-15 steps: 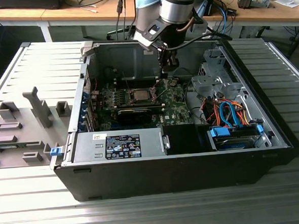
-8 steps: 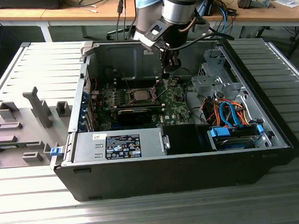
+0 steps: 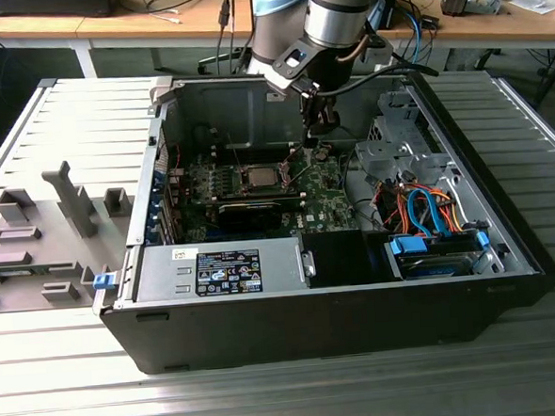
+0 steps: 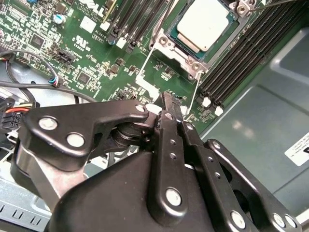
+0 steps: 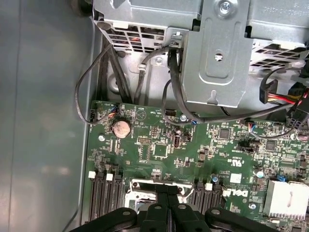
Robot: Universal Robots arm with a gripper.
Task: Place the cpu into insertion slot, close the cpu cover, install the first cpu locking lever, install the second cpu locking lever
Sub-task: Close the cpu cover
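One cpu [image 4: 202, 26] lies in one insertion slot [image 4: 170, 44]; one pincer [image 4: 170, 102] closed.

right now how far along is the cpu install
The cpu sits in the insertion slot with the cpu cover down around it. The gripper, shut and empty, hovers near it. Whether the wire levers are latched, I cannot tell.
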